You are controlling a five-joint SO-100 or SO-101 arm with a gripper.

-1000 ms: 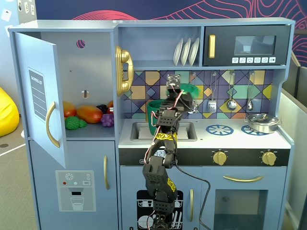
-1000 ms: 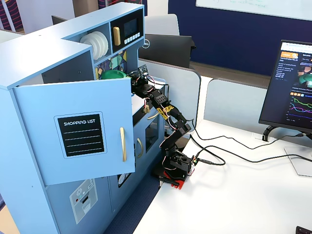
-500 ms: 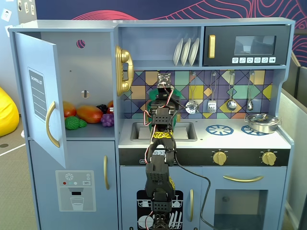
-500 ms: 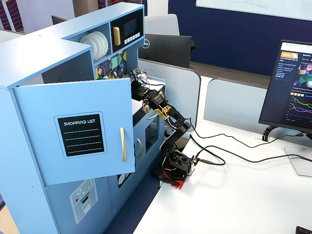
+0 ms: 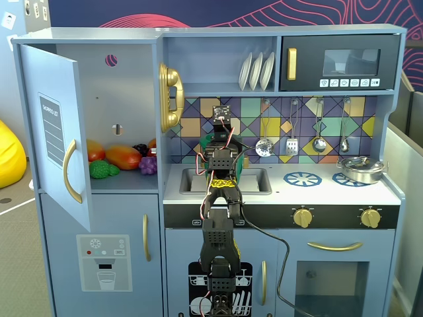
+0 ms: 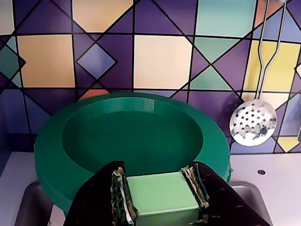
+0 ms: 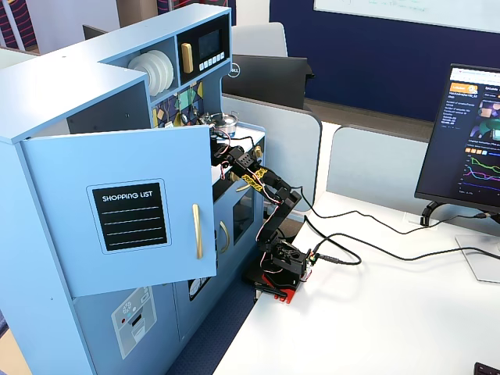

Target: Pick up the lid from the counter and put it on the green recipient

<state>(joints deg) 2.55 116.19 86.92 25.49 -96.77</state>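
In the wrist view your gripper (image 6: 162, 195) is closed on the light-green knob (image 6: 162, 192) of the lid (image 6: 131, 141), one padded finger (image 6: 117, 193) pressed against each side of the block. The lid's dished green disc fills the middle of that view, in front of the tiled back wall (whether it already rests on the pot beneath cannot be told). A slotted spoon (image 6: 252, 122) hangs on the wall to the right. In the fixed view from the front, your arm (image 5: 218, 218) reaches up over the sink (image 5: 251, 181), with the green pot (image 5: 208, 148) mostly hidden behind the wrist. A silver pot (image 5: 360, 169) sits well apart at the right end of the counter.
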